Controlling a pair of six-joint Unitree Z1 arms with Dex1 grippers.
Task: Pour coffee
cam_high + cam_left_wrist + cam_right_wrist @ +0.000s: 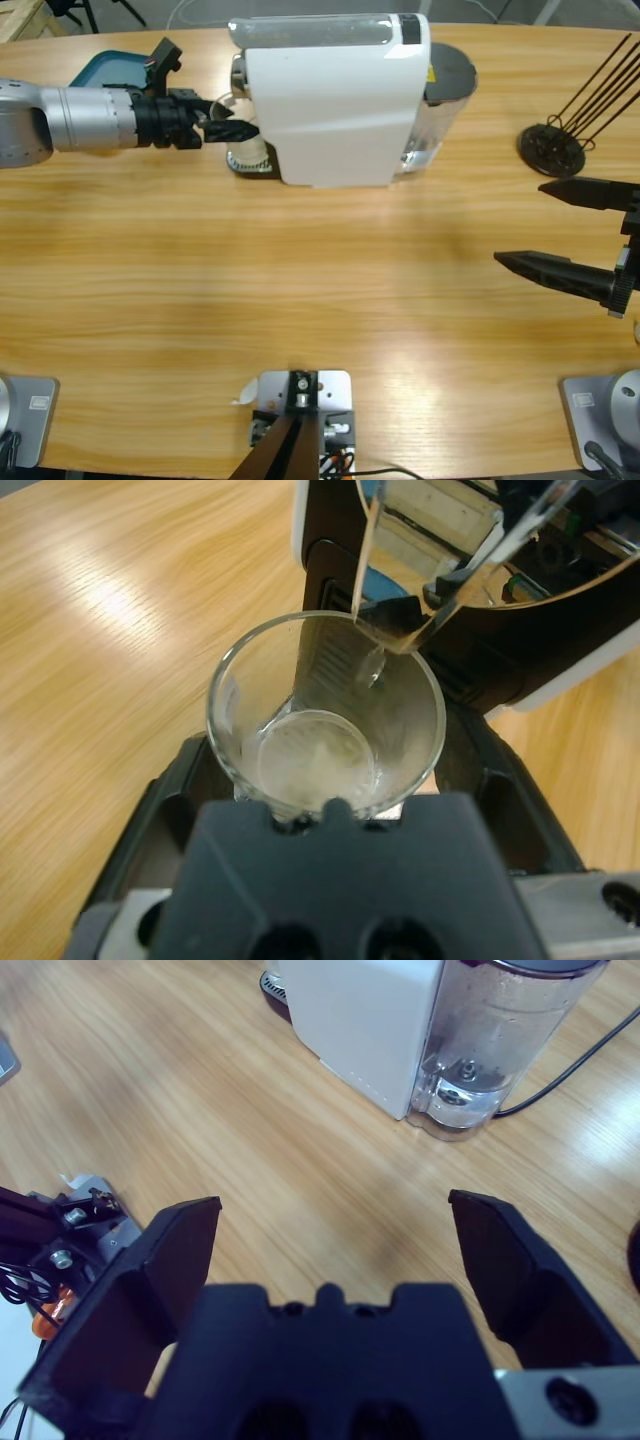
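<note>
So far: the glass cup (325, 730) sits under the spout of the white coffee machine (330, 100), on the machine's drip tray at its left end, and it looks empty, with only a pale film at its base.
Done: the cup appears to be placed where the coffee should fall; I judge the positioning step close to finished.
Left: no coffee shows in the cup, so brewing and the pour itself remain, as far as these views tell.
Left gripper (228, 131): it reaches in from the left edge of the high view to the cup at the machine's front.
Left fingers: set wide apart on either side of the glass cup; the wrist view looks straight down into the cup held just ahead of the gripper's body.
Right gripper (335, 1250): it hangs over bare worktop (300, 270) at the right side, well apart from the machine.
Right fingers (505, 1260): spread wide, holding and touching nothing.
Water tank (505, 1035): clear, at the machine's far end from the cup, with a black cable running off beside it.
Also on the worktop: a black wire stand (552, 148) near the right edge, and a teal tray (105, 70) behind the left arm.
</note>
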